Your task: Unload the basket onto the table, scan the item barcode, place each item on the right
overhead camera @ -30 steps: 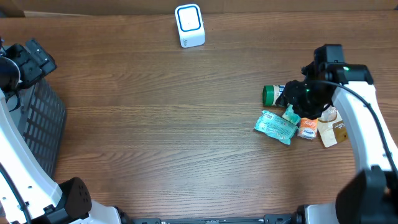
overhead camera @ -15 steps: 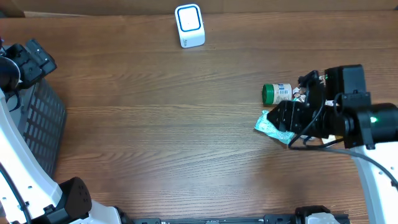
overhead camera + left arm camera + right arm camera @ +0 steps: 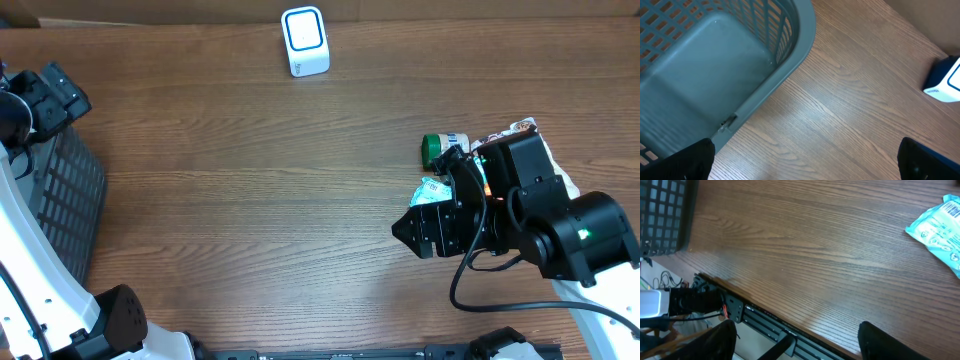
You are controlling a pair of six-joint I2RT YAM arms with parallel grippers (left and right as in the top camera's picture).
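A green-capped bottle (image 3: 438, 150) lies on the table at the right. Just below it a teal packet (image 3: 429, 188) (image 3: 939, 224) shows partly from under my right arm. The edge of a brown-and-white packet (image 3: 515, 129) shows behind that arm. The white and blue scanner (image 3: 305, 40) (image 3: 946, 81) stands at the far edge. My right gripper (image 3: 412, 228) (image 3: 800, 345) hangs above the wood left of the items, open, with nothing between its fingers. My left gripper (image 3: 50, 100) (image 3: 810, 162) is wide open above the basket's corner, empty.
A grey slatted basket (image 3: 60, 195) (image 3: 715, 65) (image 3: 662, 215) stands at the table's left edge. The table's front edge with a black rail (image 3: 770, 322) lies nearer to me than my right gripper. Other small items are hidden under my right arm.
My right arm has swung from above the bottle toward the table's front and turned left, covering the small packets. Its jaws have widened. The left arm has not moved.
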